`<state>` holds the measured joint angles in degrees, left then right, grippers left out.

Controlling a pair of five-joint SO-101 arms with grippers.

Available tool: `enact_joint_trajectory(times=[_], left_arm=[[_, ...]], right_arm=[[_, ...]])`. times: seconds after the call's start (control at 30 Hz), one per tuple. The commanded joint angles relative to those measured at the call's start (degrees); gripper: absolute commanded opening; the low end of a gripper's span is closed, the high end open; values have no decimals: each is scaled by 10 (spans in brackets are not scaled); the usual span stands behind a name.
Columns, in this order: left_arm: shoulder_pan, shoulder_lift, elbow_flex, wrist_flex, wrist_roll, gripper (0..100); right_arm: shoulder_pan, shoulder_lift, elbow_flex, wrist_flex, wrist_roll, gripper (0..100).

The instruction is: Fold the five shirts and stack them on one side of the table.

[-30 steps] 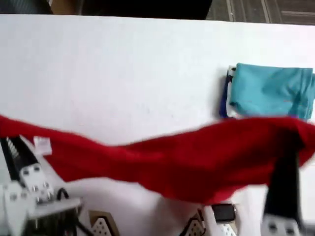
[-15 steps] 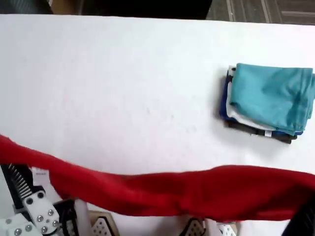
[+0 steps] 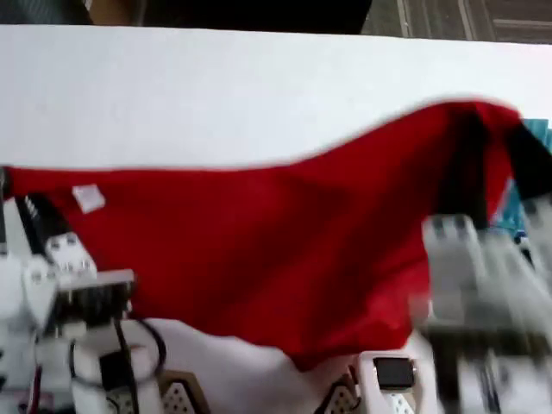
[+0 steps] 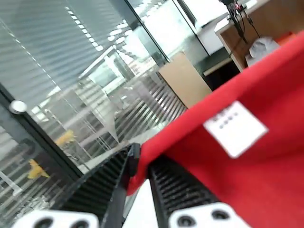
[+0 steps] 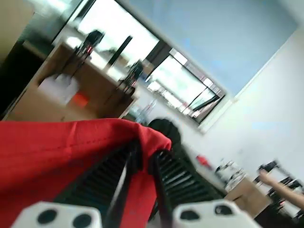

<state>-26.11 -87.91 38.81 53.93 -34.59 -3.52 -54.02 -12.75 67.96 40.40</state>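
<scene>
Between the left gripper (image 4: 138, 159) and right gripper (image 5: 144, 154), each pinched tight on an upper edge, the red shirt (image 3: 285, 250) hangs stretched; white table (image 3: 216, 95) spreads wide beyond them.

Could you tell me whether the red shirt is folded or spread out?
Spread out: the red fabric shirt hangs stretched between the left gripper and right gripper, each pinching an edge.

hidden: teal cloth (image 3: 542, 134), nearly all behind red shirt (image 3: 285, 250) and right arm (image 3: 483, 285) | blurred: right arm's outline smeared in high view | cut off: left arm (image 3: 60, 293) at lower edge | unreadable: white label (image 3: 88, 197) print | hidden: table (image 3: 216, 95) middle, under the shirt
</scene>
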Motion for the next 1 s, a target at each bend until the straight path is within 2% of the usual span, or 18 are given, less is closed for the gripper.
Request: enact_joint_trajectory(times=[0.0, 0.13, 0.27, 0.53, 0.73, 0.97], left_arm=[[0, 2, 91, -112, 5, 25], [16, 30, 175, -200, 19, 25], [46, 127, 180, -244, 61, 25], [71, 416, 29, -290, 95, 25], [72, 659, -140, -266, 100, 25], [72, 913, -379, -105, 99, 25]], right_arm=[[1, 44, 97, -91, -4, 20], [1, 87, 178, -168, -4, 20], [1, 139, 212, -215, -4, 20], [1, 252, 213, -266, -4, 20], [2, 344, 213, -294, -4, 20], [2, 449, 208, -314, -3, 20]])
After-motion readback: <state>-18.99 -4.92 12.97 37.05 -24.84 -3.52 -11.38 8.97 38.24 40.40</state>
